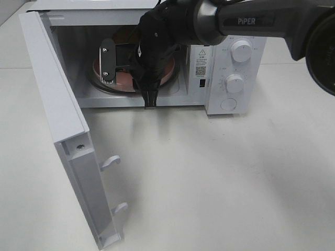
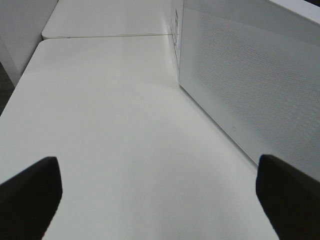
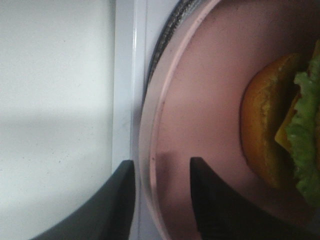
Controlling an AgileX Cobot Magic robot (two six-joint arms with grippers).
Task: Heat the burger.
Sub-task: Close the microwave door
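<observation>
Right pincer [image 3: 162, 165] reaches into microwave [image 1: 235, 57], straddling plate rim [image 3: 150, 125].

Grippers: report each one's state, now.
Left gripper: open, empty.
Right gripper: open, jaws astride the plate rim, not clamping.

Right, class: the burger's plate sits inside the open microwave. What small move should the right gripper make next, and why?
Probably back the right gripper straight out of the microwave: its jaws stand apart astride the rim of the pink plate, the burger rests inside, and the door cannot shut around it.
</observation>
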